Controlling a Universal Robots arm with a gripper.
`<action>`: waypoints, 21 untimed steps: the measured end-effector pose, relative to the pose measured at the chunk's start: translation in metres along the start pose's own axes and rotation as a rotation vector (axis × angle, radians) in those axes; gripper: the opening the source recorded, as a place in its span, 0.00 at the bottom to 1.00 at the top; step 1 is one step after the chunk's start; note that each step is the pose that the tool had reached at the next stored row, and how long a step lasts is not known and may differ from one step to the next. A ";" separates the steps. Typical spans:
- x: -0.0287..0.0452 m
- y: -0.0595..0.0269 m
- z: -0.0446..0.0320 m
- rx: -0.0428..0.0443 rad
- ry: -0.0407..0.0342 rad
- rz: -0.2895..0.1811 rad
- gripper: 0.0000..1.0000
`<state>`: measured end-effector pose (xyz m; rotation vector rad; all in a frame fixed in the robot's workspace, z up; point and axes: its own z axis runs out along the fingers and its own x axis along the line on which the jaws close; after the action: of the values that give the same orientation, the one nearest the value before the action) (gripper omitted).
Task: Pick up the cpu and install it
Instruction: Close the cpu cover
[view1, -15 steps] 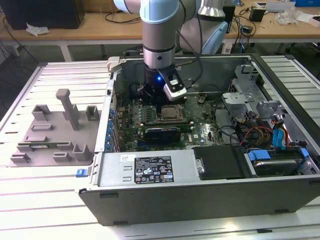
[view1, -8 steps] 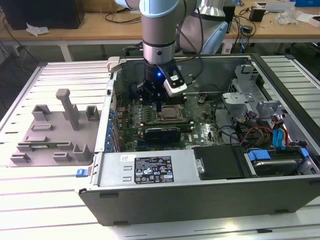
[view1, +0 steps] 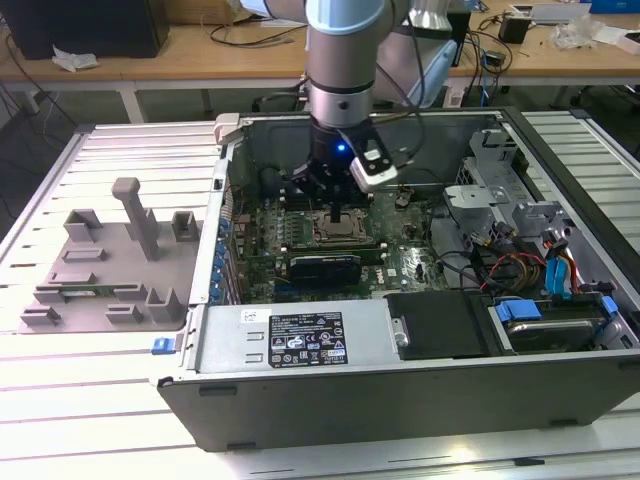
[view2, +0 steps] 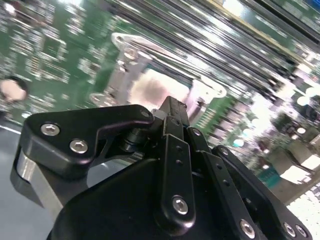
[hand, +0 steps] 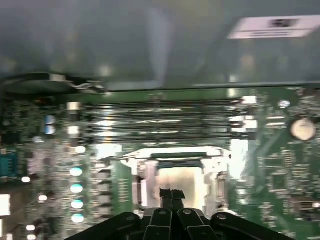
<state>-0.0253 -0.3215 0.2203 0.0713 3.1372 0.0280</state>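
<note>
I see the cpu (hand: 181, 181), a pale silver square, lying flat inside the metal-rimmed socket frame (hand: 175, 150).

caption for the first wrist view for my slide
The gripper hovers over the cpu lying in the socket on the motherboard.

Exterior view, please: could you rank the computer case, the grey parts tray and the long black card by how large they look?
1. computer case, by far the largest.
2. grey parts tray, beside it on the exterior view's left.
3. long black card, smallest, though it lies deeper inside the case.
</note>
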 end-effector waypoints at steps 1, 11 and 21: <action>-0.0060 0.0003 0.0000 0.0000 0.0000 0.000 0.11; -0.0115 0.0009 -0.0202 0.0000 0.0001 0.000 0.11; -0.0005 0.0004 -0.0210 -0.0003 -0.0041 0.000 0.11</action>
<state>-0.0249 -0.3215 0.2413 0.0710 3.1331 0.0282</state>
